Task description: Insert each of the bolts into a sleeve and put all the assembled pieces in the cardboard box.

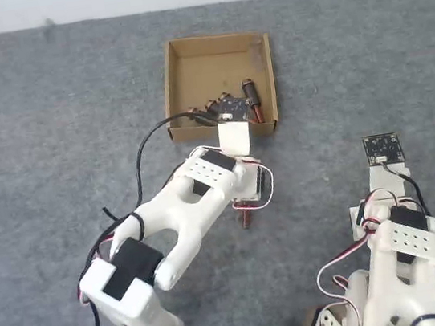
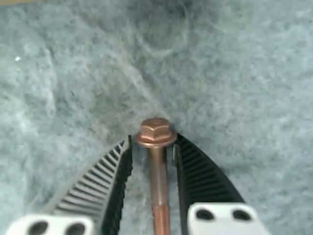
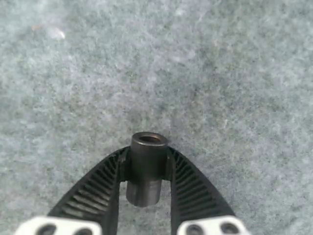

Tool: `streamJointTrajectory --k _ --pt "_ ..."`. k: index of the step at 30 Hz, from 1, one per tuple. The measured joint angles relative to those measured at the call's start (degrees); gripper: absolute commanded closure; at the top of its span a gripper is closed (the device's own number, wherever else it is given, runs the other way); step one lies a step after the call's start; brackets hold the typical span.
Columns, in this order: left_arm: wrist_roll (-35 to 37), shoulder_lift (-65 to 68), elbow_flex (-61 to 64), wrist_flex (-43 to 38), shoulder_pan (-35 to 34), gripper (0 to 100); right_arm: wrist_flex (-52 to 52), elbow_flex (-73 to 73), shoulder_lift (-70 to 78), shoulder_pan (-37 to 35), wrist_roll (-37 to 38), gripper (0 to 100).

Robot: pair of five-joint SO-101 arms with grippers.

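With my left gripper (image 2: 151,142) closing on a bolt (image 2: 159,181) near the counter's centre and my right gripper (image 3: 146,152) clamped on a sleeve (image 3: 144,186) at four o'clock, I judged insertion was in hand, which called for lining the two up end to end before the twelve-o'clock cardboard box (image 1: 180,71).

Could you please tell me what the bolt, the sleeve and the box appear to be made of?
Bolt: likely metal, copper-coloured, with a dull sheen on its hex head. Sleeve: dark, matte, probably blackened metal, possibly plastic. Box: plain brown cardboard, matte.
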Motion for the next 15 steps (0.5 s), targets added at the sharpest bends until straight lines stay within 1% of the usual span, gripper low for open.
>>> streamJointTrajectory --k 3,4,9,15 --pt "0.18 0.00 -0.09 0.00 0.35 98 0.00 0.00 0.00 0.00 0.00 99.3" --pt "0.18 0.00 -0.09 0.00 0.70 100 0.00 0.00 0.00 0.00 0.00 99.3" --pt "0.09 0.00 -0.09 0.00 2.29 99 0.00 0.00 0.00 0.00 0.00 99.3" --pt "0.09 0.00 -0.09 0.00 2.37 99 0.00 0.00 0.00 0.00 0.00 99.3"
